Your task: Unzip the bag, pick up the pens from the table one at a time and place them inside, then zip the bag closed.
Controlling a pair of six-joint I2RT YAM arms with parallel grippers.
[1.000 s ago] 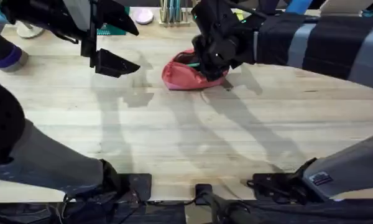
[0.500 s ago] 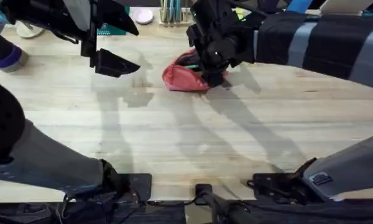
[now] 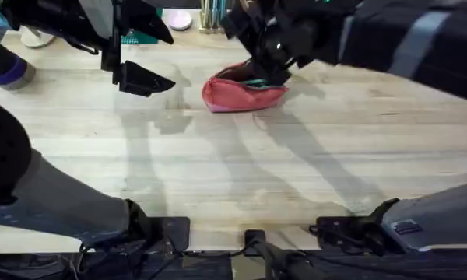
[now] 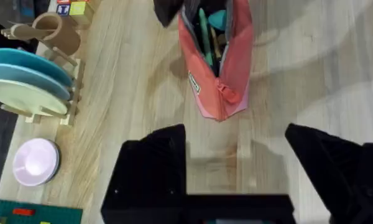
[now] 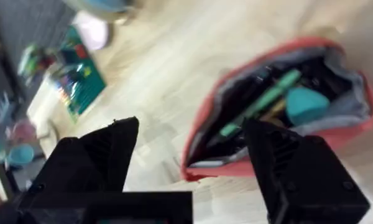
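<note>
The salmon-pink bag (image 3: 237, 93) lies on the wooden table (image 3: 241, 171) at the back middle, its zipper open. Inside it I see a light green pen (image 4: 204, 34) (image 5: 265, 101) and a teal object (image 5: 306, 106); the dark shapes beside them I cannot make out. My right gripper (image 3: 268, 62) (image 5: 193, 165) hovers just above the bag's open mouth, open with nothing between its fingers. Left of the bag and apart from it, my left gripper (image 3: 144, 78) (image 4: 236, 165) is open and empty, pointing at the bag's zipper end (image 4: 227, 93).
A wooden rack with teal and pale plates (image 4: 28, 81), a wooden mug (image 4: 53, 31), a small pink dish (image 4: 30, 163) and a green mat (image 4: 31, 213) stand along the table's back left. The upright teal plates (image 3: 214, 14) stand behind the bag. The front half of the table is bare wood.
My right gripper has lifted up and back off the bag, so more of the bag's right end shows. The left arm has not moved.
</note>
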